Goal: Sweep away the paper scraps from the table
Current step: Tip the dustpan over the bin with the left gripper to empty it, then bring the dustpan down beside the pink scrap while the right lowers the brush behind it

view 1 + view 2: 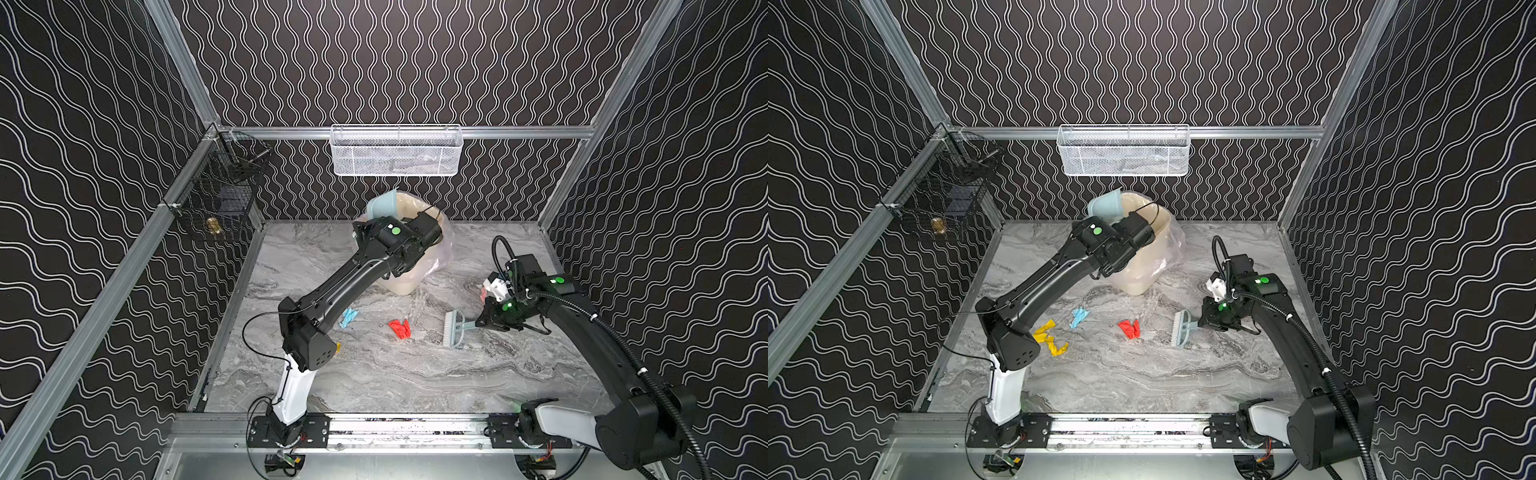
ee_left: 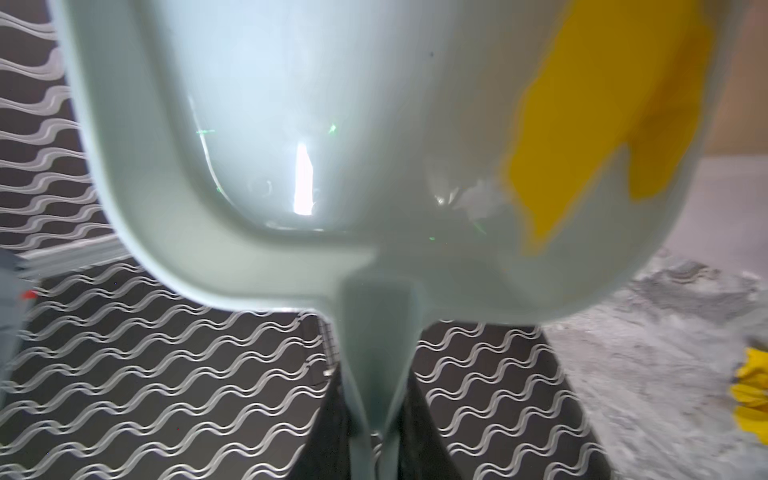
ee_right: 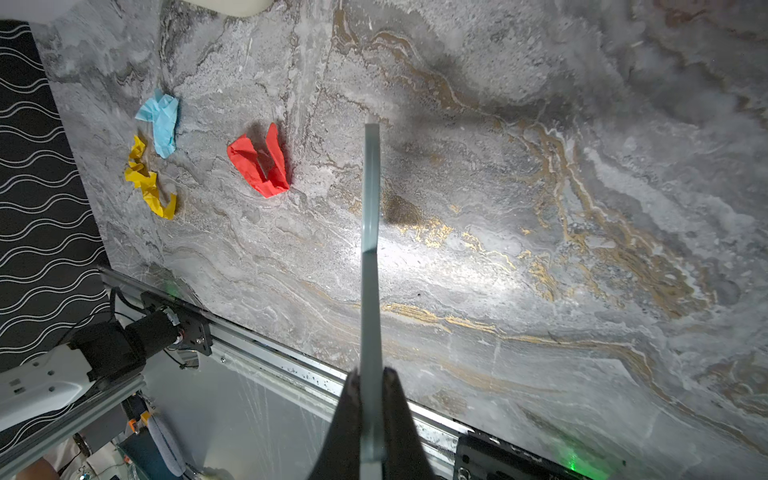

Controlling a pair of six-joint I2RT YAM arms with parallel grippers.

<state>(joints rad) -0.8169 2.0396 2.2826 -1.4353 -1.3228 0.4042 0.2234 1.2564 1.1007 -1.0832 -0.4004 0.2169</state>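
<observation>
My left gripper (image 2: 376, 432) is shut on the handle of the pale blue dustpan (image 1: 380, 205), which is tipped up over the rim of the beige bin (image 1: 409, 282). A yellow paper scrap (image 2: 602, 116) lies inside the pan. On the table (image 1: 395, 374) lie a red scrap (image 1: 400, 329), a light blue scrap (image 1: 347, 318) and yellow scraps (image 1: 1050, 337); the left arm hides the yellow ones in a top view. My right gripper (image 3: 372, 415) is shut on the handle of the pale blue brush (image 1: 455, 329), whose head is low over the table, right of the red scrap (image 3: 259, 164).
The bin has a clear plastic liner and stands at the back middle. A white mesh basket (image 1: 395, 151) hangs on the back rail. A black wire basket (image 1: 220, 195) hangs in the back left corner. An aluminium rail (image 1: 374, 428) edges the front.
</observation>
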